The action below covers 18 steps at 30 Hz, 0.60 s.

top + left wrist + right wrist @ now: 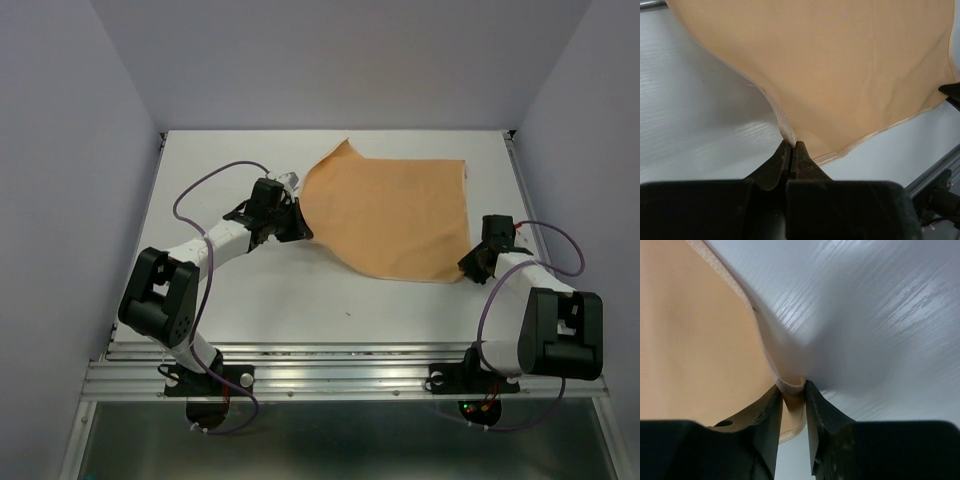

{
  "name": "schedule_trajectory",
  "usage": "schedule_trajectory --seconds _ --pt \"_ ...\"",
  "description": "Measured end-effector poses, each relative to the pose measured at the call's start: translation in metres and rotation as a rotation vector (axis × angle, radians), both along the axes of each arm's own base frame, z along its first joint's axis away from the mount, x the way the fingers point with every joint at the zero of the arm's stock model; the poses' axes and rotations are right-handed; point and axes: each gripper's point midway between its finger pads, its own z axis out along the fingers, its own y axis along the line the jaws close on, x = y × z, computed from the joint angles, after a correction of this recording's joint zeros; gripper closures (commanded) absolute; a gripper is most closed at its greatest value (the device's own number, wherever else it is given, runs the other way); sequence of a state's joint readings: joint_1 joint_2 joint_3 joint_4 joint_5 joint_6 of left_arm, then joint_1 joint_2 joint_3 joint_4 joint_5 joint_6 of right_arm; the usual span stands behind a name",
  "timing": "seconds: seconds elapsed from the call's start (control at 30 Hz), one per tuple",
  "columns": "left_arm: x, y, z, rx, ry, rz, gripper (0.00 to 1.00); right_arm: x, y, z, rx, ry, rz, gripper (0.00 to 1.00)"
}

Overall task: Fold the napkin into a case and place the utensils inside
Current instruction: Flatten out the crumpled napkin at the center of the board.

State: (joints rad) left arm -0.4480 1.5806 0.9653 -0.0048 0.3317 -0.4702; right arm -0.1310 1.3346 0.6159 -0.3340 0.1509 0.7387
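- Left gripper [792,146]: jaws pressed together on the hem of the peach-orange square cloth napkin [395,215], biting a small pleat at its left edge. No gap shows between the jaws.
- Right gripper [792,390]: jaws narrowly apart with a bunched fold of hem filling the space between them. It reads as clamped on the napkin's near right corner, though the bite looks shallow.
- Napkin: spread over the middle and right of the flat white bench [300,290], nearer the far side. Its near edge runs on a slant between the two grippers, and its far left corner juts out as a point.
- No fold is made yet, so there is no case. The utensils do not show in any view.
- Step in hand, as I judge it: securing both ends of the near edge for the first fold.
- To do it well, make sure the right grip is firm on the hem before any lift.
- Raise both ends together and level, with light tension along the edge so the cloth neither sags nor wrinkles.
- Carry the edge toward the far side in one even sweep and lay it square on the far edge.
- Risk: the thin right-hand bite slipping off the hem under tension.
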Motion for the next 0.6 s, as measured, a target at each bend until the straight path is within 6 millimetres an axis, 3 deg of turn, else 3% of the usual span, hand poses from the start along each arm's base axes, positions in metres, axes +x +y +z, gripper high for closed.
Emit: schedule_trajectory --seconds 0.2,0.3,0.37,0.43,0.53,0.6 --pt "-0.001 0.001 -0.001 0.006 0.008 0.000 1.00 -0.004 0.001 0.000 0.001 -0.003 0.001 0.97" --pt "0.000 0.001 0.003 0.014 0.012 0.001 1.00 -0.006 0.002 0.007 0.003 -0.010 0.006 0.99" --pt "0.007 0.000 0.016 0.016 -0.009 0.000 1.00 0.000 0.001 0.023 -0.003 -0.040 0.013 0.99" --pt "0.018 -0.003 0.038 0.015 -0.049 -0.001 1.00 0.015 -0.001 0.047 -0.014 -0.082 0.022 0.99" --pt "0.043 -0.011 0.091 -0.005 -0.168 -0.001 1.00 0.050 -0.007 0.100 -0.043 -0.207 0.034 0.99" --pt "0.058 -0.013 0.130 -0.017 -0.258 0.005 1.00 0.077 -0.012 0.153 -0.077 -0.327 0.041 0.99"
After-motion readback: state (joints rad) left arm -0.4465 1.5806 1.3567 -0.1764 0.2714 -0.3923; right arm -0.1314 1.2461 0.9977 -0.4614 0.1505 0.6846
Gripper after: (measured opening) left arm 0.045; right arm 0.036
